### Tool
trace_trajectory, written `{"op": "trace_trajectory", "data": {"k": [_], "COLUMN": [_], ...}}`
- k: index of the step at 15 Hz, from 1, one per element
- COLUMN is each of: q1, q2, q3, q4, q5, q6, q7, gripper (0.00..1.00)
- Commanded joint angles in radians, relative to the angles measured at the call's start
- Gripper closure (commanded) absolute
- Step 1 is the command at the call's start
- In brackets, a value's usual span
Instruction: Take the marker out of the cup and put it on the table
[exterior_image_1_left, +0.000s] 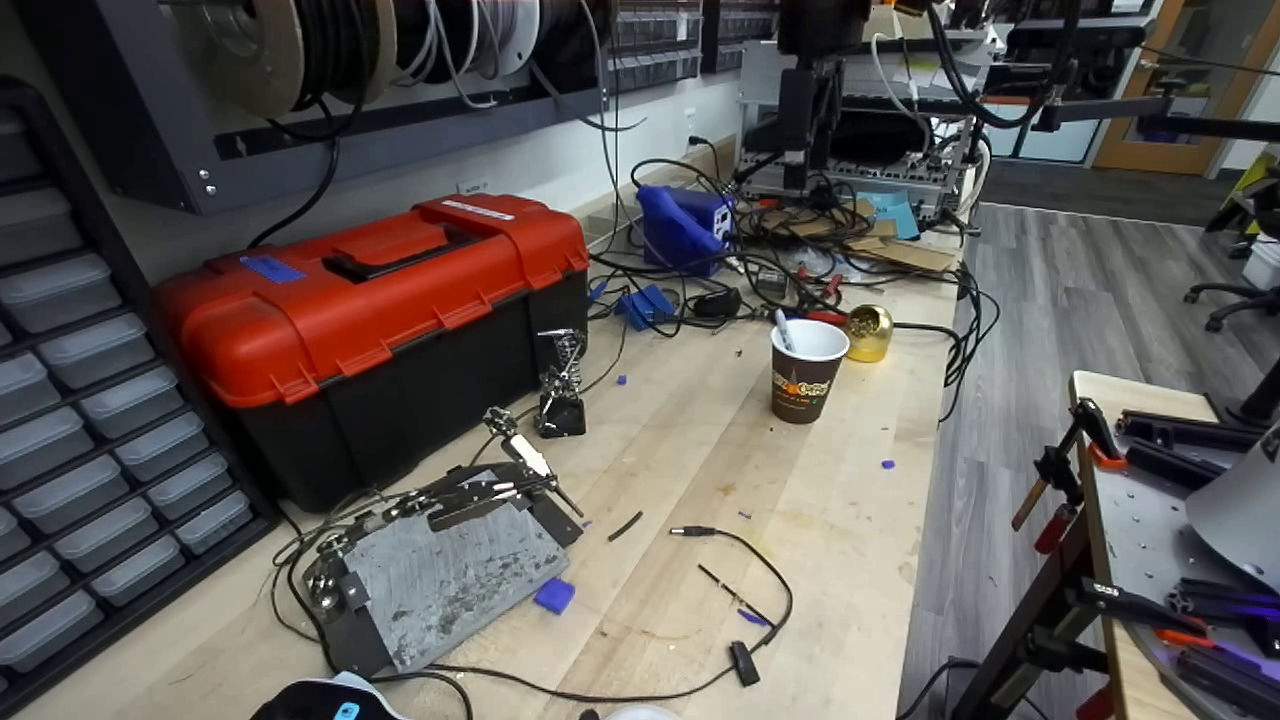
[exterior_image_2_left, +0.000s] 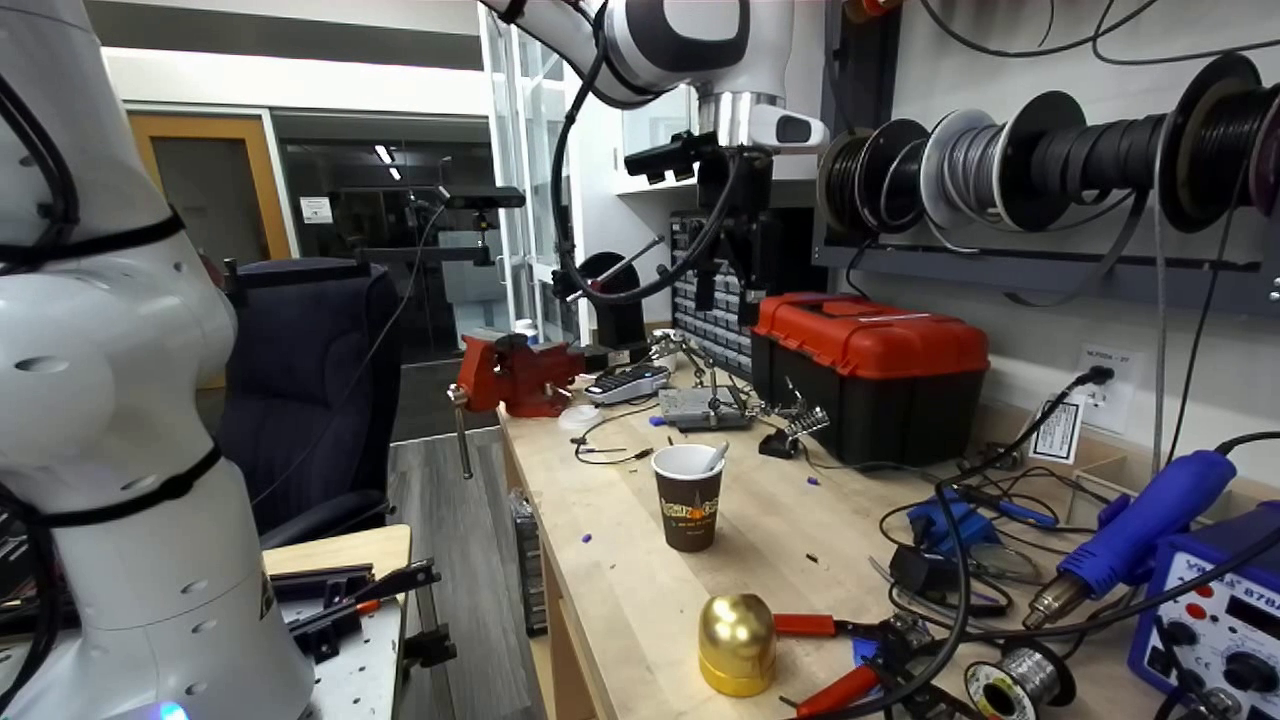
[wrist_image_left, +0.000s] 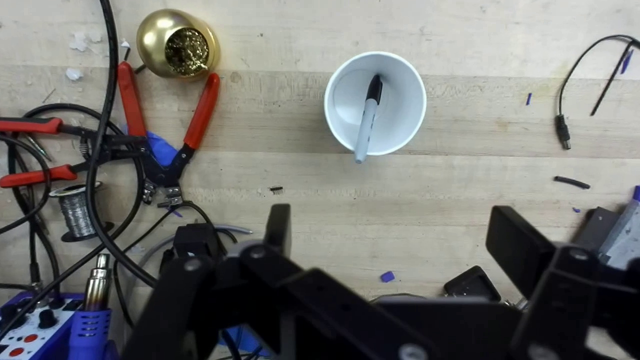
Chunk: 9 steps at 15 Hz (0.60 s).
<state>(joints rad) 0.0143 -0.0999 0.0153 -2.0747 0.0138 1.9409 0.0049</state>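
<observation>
Wrist view shows us the pincer (wrist_image_left: 391, 225) spread wide; the marker (wrist_image_left: 369, 116) slants, propped by the cup (wrist_image_left: 402, 107) near the worktop's (exterior_image_1_left: 850, 560) outer edge.

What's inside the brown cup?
Inside the cup is a marker, leaning: its black end is down inside, its grey end sticks out. Around it I see only the cup's white inside. The strip right beneath the marker is covered, so I can't see that.

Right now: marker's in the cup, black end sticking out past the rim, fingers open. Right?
Wrong end. The wrist view shows the marker in the cup with its grey end past the rim and black end inside; the fingers are open, as you said.
</observation>
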Motion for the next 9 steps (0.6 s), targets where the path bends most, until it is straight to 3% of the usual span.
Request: {"op": "trace_trajectory", "data": {"k": [1, 9], "q1": [0.001, -0.002], "q2": [0.069, 0.173], "q3": [0.000, -0.002], "q4": [0.061, 0.094], "q5": [0.008, 0.019], "q6": [-0.028, -0.022], "q7": [0.000, -0.005], "gripper": [0.00, 0.00]}}
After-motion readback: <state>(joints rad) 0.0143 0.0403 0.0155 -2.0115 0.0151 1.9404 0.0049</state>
